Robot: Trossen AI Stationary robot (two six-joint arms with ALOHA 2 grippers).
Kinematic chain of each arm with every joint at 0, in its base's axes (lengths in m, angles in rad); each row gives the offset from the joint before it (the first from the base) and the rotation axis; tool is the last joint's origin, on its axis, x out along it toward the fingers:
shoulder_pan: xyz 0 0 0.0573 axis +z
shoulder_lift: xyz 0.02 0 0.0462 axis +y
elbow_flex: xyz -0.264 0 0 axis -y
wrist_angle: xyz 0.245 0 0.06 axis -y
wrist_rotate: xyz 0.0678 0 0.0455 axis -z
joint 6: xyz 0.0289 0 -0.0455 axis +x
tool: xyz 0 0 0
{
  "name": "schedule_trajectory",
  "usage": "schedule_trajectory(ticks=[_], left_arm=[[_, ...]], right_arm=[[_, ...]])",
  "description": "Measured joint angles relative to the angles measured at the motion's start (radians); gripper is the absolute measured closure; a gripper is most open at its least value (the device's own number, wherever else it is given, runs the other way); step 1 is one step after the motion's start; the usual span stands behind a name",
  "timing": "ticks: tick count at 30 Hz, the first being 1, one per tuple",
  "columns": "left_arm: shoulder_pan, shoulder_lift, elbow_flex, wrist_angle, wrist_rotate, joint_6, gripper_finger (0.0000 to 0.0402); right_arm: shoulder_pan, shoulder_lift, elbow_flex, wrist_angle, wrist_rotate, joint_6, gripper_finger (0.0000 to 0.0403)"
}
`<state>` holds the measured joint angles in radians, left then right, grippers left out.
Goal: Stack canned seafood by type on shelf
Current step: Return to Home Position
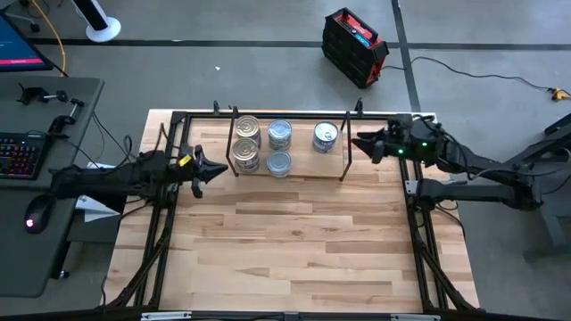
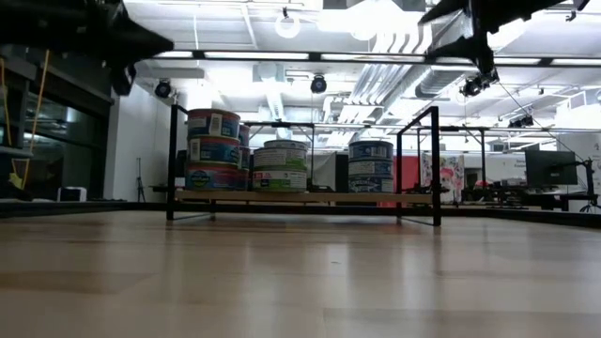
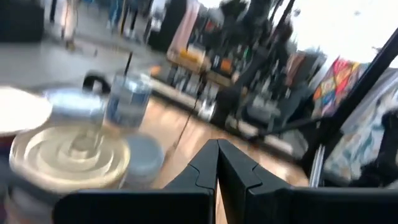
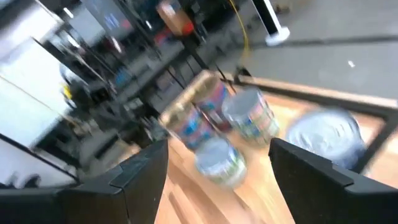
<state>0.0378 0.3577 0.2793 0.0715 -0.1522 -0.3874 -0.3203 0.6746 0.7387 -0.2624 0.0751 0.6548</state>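
The shelf (image 1: 290, 171) stands at the table's far side, a light board between black wire uprights. On it stand stacks of tins: gold-lidded ones (image 1: 245, 143) at the left, silver-blue ones (image 1: 279, 147) in the middle, one more stack (image 1: 326, 136) to the right. The low view shows the stacks (image 2: 213, 150) several tins high. My left gripper (image 1: 217, 170) hovers shut just left of the shelf, holding nothing. My right gripper (image 1: 359, 143) hovers open just right of the shelf, above the table.
A black frame (image 1: 169, 223) runs round the table. Bare wooden tabletop (image 1: 285, 250) spreads in front of the shelf. A desk with keyboard and mouse (image 1: 27, 160) stands left of the table. A black-and-red case (image 1: 354, 45) lies on the floor beyond.
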Motion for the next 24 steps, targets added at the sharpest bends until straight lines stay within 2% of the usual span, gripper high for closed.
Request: schedule_trajectory(ticks=[3,7,14,18,24], left_arm=[[0.045,-0.021,-0.004,-0.075,0.064,-0.021,0.0402],[0.030,-0.060,-0.079,0.008,0.069,-0.059,0.0401],[-0.006,-0.151,-0.263,0.191,-0.021,-0.135,0.0402],[0.010,-0.183,-0.270,0.093,-0.041,-0.132,0.0402],[0.020,-0.190,-0.270,0.035,-0.014,-0.145,0.0402]], right_arm=[[0.003,0.027,0.000,-0.067,-0.017,0.018,0.0134],[0.003,0.039,0.000,-0.091,-0.045,0.109,0.0134],[0.003,0.007,0.000,0.101,-0.183,0.033,0.0134],[0.032,-0.018,0.000,0.116,-0.216,0.022,0.0134],[0.165,-0.043,0.000,0.109,-0.226,-0.050,0.0134]])
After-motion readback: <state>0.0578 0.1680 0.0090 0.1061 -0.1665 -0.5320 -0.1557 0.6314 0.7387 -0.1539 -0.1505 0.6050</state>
